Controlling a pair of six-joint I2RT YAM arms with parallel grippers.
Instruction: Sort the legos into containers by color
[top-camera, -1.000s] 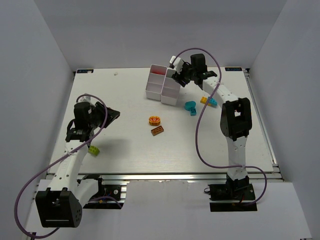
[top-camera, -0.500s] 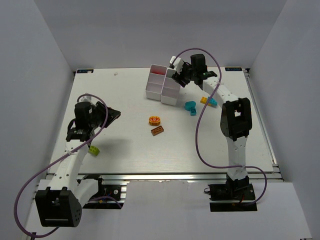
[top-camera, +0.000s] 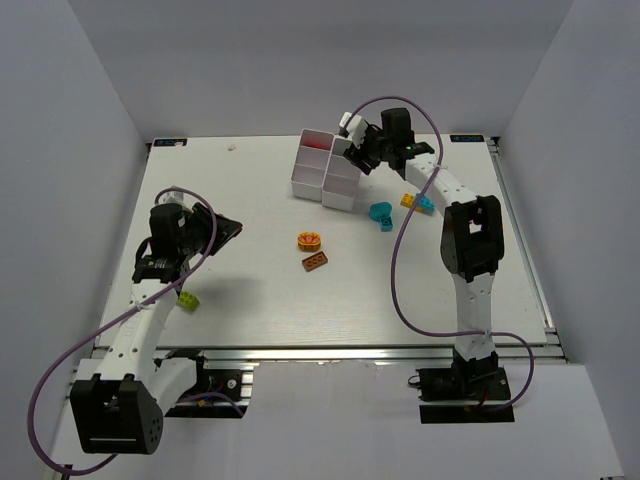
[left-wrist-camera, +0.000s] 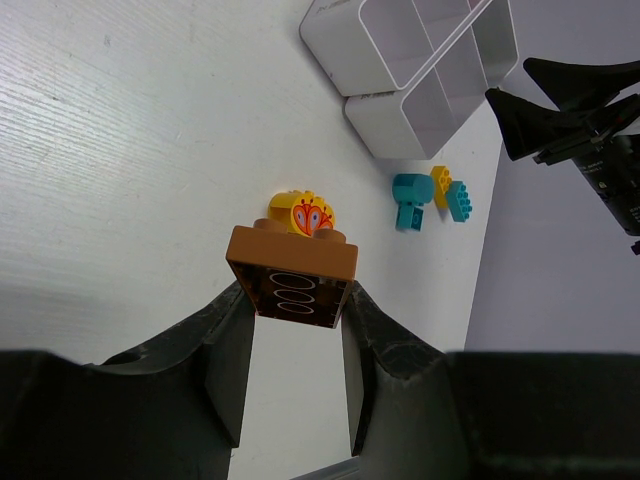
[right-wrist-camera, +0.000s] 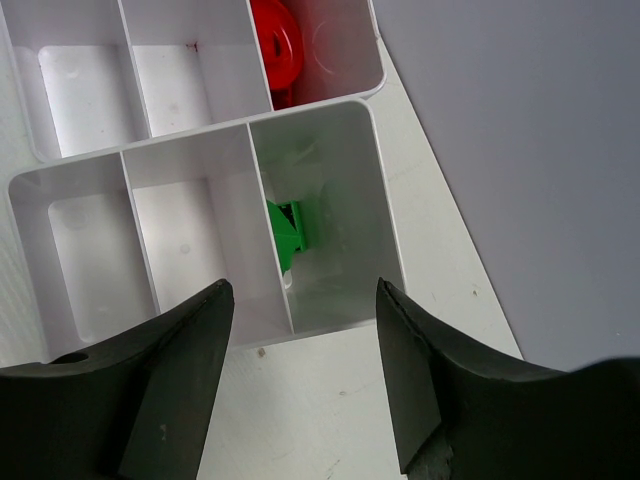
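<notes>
Left claw (left-wrist-camera: 295, 292) clamps a brown brick (left-wrist-camera: 290, 266) ready for sorting; right claw (right-wrist-camera: 300, 295) hangs apart over the bins (right-wrist-camera: 195, 141).

**Sorting rig, seen from above and from the wrists.** Two slim robot arms, the left arm (top-camera: 135, 325) and the right arm (top-camera: 472, 305), wear white link shells broken by boxy black joint housings (top-camera: 472, 238). A purple cable (top-camera: 394, 265) loops loose along the right arm from base to wrist; a matching purple cable (top-camera: 58, 368) trails the left. Each stands on a black base block (top-camera: 115, 420), its face dotted with what may be screw heads, too small to be sure. A small white block (top-camera: 347, 121) caps the right wrist. The left pincer (left-wrist-camera: 295, 290) and right pincer (right-wrist-camera: 305, 285) carry matte charcoal fingers (right-wrist-camera: 165, 385), broad, smooth-moulded and tapering to blunt rounded tips.
</notes>
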